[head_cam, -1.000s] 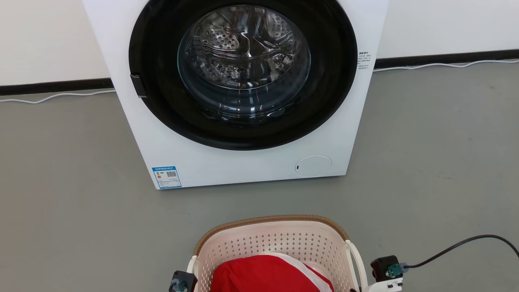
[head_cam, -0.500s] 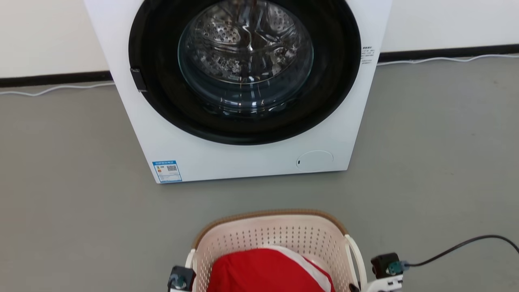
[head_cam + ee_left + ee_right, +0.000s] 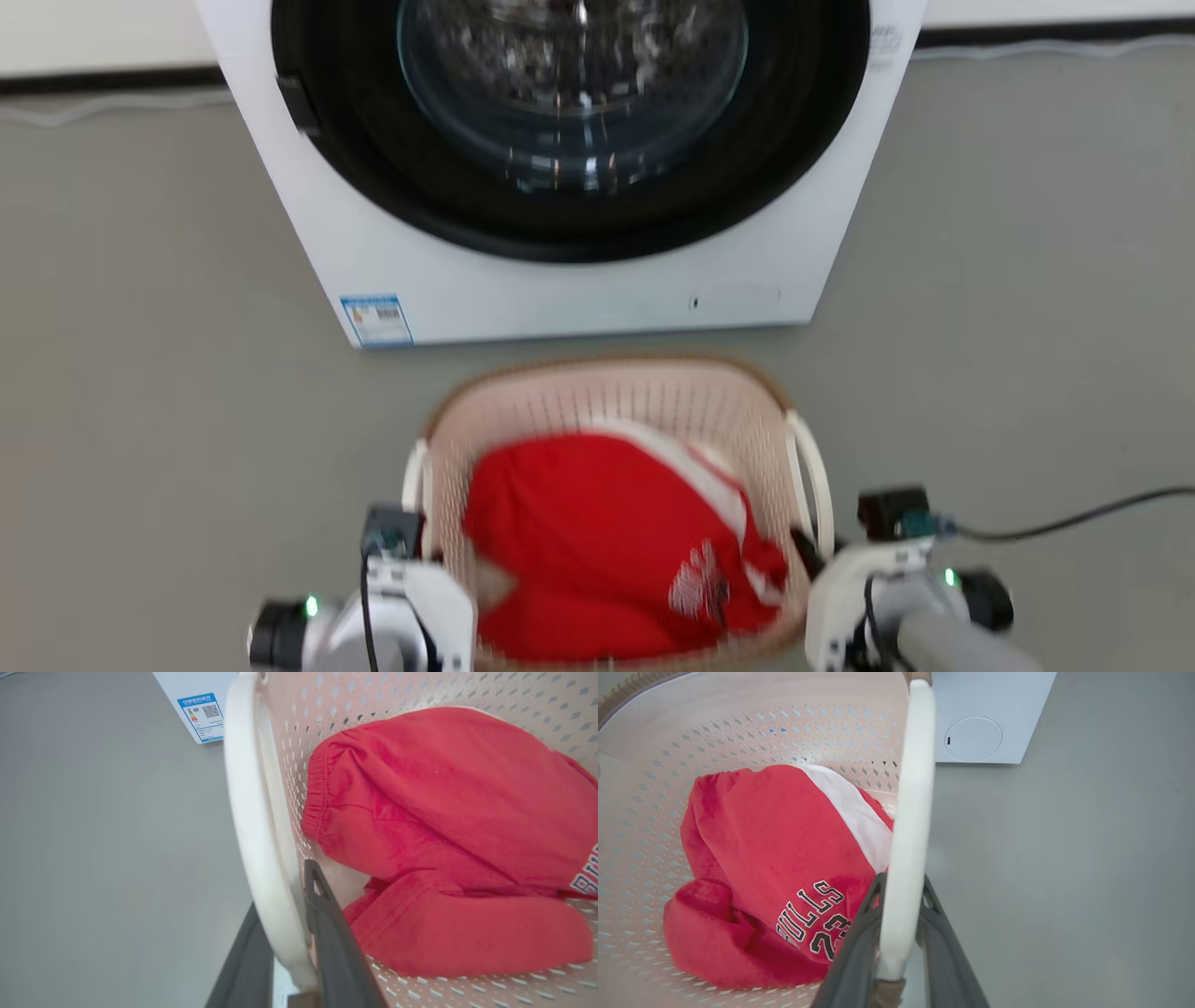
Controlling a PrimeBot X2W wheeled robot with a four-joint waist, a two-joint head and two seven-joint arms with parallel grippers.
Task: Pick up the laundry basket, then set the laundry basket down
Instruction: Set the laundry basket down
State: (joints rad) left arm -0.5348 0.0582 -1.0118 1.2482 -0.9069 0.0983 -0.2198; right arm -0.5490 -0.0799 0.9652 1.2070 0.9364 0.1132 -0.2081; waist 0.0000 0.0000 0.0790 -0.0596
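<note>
Although the head view was blurred, you found the basket (image 3: 607,397) on the centreline, just in front of the washer (image 3: 579,289) and between the two arms. You could not tell whether its base touched the floor (image 3: 140,392).

1. Left jaws: clenched on the left handle (image 3: 261,835). In the left wrist view, the two dark fingers (image 3: 245,970) stood one against the outer face of the white bar and one against its inner face, inside the basket wall.
2. Right jaws: clenched on the right handle (image 3: 908,826). In the right wrist view, the white bar ran between the two fingers, and both touched it.
3. Contents: a red garment (image 3: 775,849) with a white panel and the lettering "BULLS 23" lay crumpled in the basket, just beside the inner finger of each arm.
4. Surroundings: the washer showed a round glass door in a black ring and a blue label (image 3: 376,320) at the lower left corner of its front. A dark cable (image 3: 1074,518) ran from the right wrist across the floor to the right edge of the head view.
</note>
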